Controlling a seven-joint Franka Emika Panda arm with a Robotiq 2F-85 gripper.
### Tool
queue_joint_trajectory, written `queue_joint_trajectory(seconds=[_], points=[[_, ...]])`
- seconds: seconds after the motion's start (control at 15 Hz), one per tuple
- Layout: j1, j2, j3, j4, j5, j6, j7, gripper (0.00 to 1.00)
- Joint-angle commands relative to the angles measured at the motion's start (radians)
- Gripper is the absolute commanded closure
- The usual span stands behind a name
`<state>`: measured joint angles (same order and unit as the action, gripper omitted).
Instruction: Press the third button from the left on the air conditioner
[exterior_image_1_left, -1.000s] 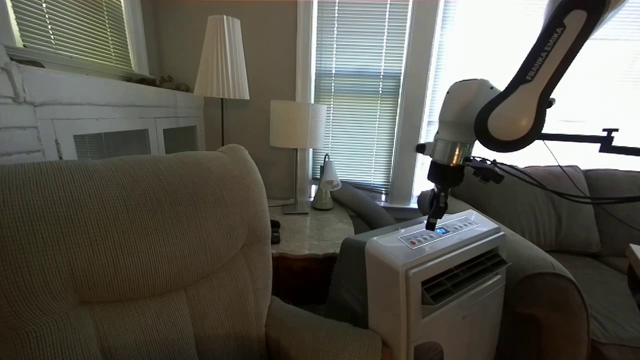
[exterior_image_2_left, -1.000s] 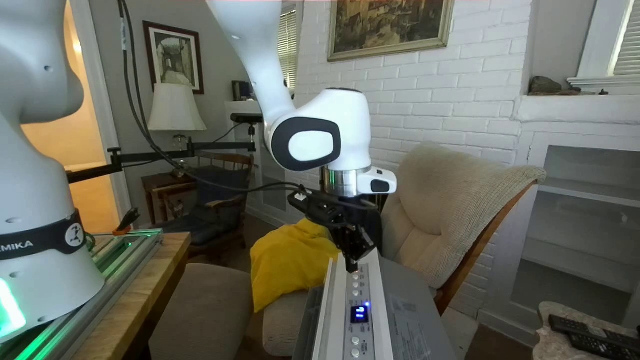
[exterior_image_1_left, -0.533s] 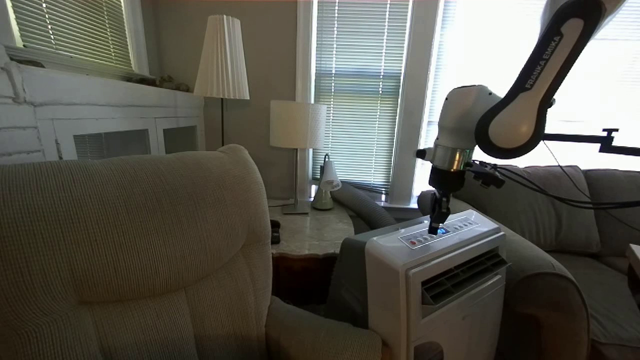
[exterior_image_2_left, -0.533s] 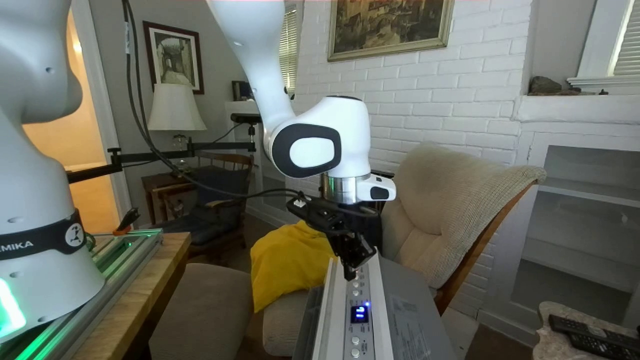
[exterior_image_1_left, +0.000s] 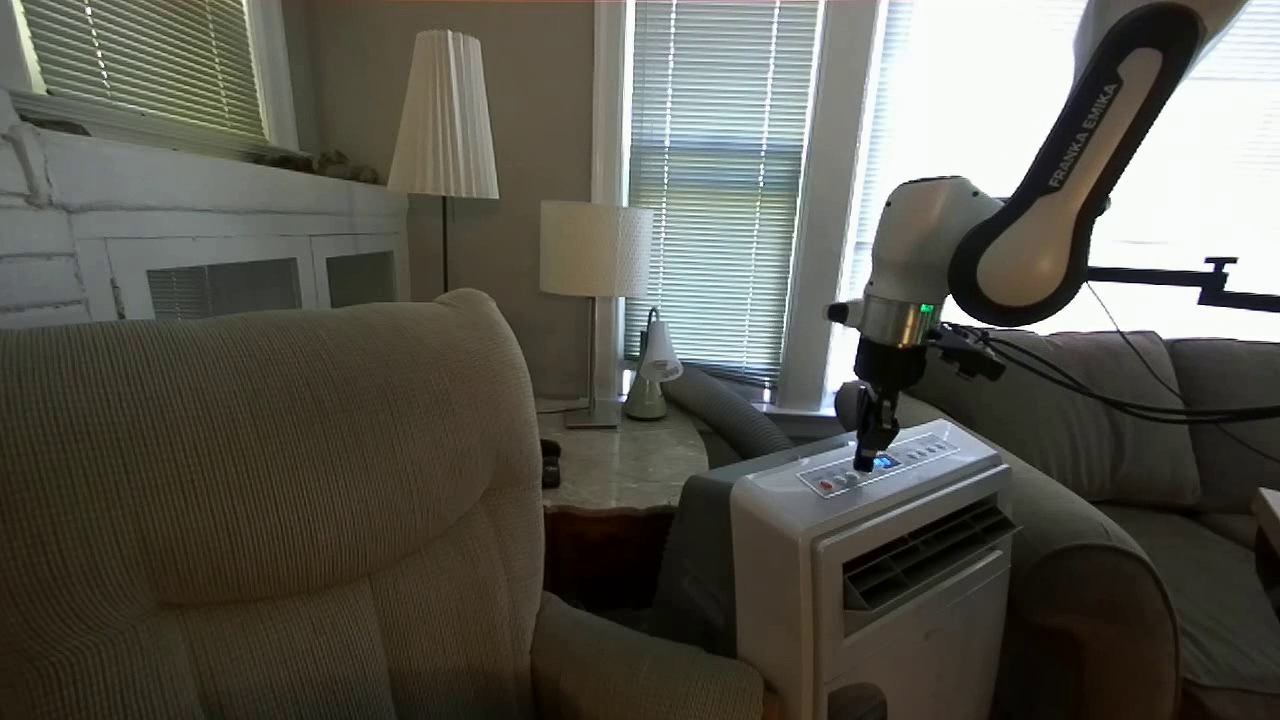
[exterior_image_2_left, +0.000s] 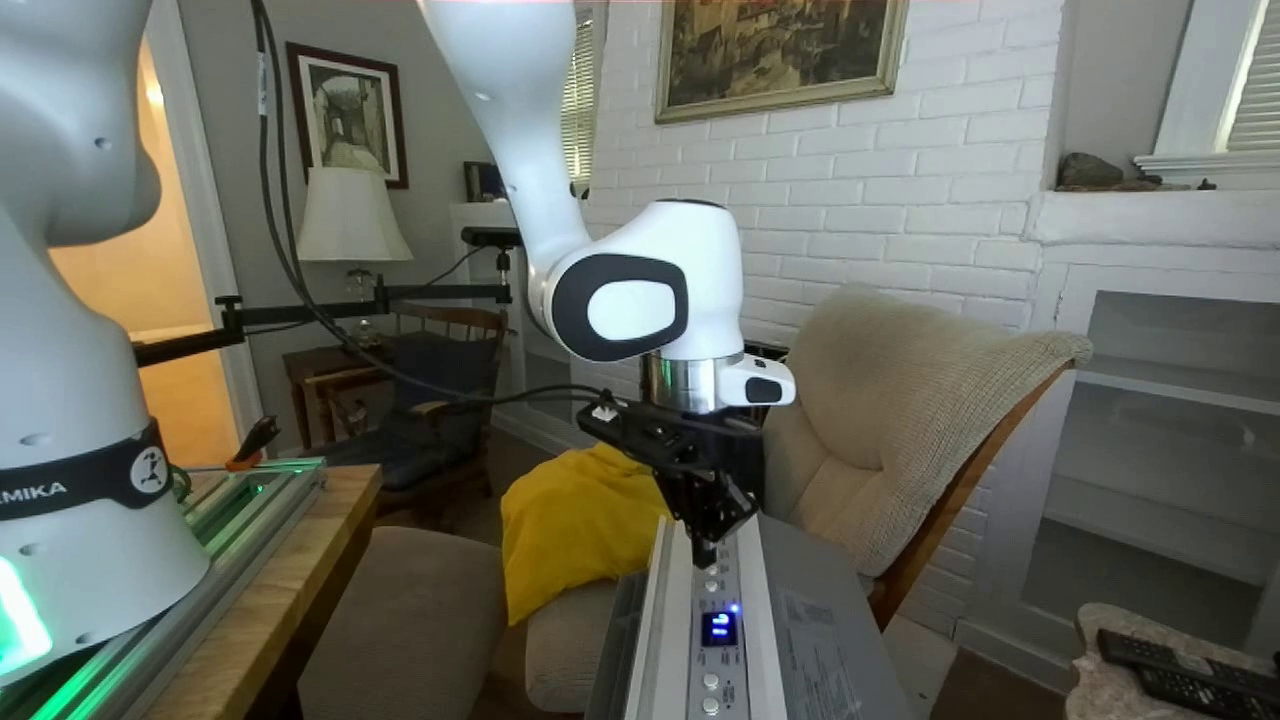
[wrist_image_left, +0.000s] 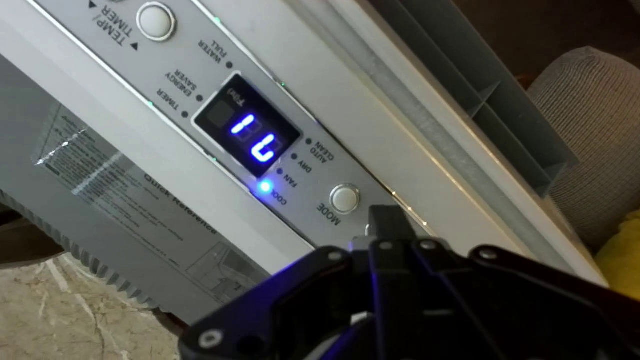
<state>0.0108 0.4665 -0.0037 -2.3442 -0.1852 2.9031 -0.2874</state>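
The air conditioner (exterior_image_1_left: 920, 640) is a white boxy unit with a dark louvred vent; it also shows in an exterior view (exterior_image_2_left: 820, 620). Its top panel has a lit blue display (wrist_image_left: 247, 125) and a row of round buttons. My gripper (exterior_image_1_left: 864, 462) points down over the buttons beside the display, also in an exterior view (exterior_image_2_left: 703, 560). Its fingertips (wrist_image_left: 391, 220) are together with nothing between them. The MODE button (wrist_image_left: 345, 199) lies uncovered beside the fingertips. The edge of the neighbouring button shows; the rest is hidden behind the fingertips. I cannot tell whether they touch it.
A beige armchair (exterior_image_1_left: 300, 480) stands beside the unit, and a grey sofa (exterior_image_1_left: 1080, 560) on its other side. A yellow cloth (exterior_image_2_left: 580, 520) lies behind it. A marble-topped side table (exterior_image_1_left: 620, 460) holds lamps. Remotes (exterior_image_2_left: 1190, 675) lie on a table edge.
My gripper has come down closer to the button panel, with a slight sideways shift. The last half second shows only a small movement. A green light now shows on the wrist ring.
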Motion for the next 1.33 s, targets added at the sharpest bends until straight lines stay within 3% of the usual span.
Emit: queue_joint_trajectory(seconds=[0.0,1.27], points=[[0.020,0.028,-0.022,0.024,-0.041,0.023,0.025,1.00],[0.037,0.086,-0.044,0.054,-0.072,0.038,0.019,1.00]])
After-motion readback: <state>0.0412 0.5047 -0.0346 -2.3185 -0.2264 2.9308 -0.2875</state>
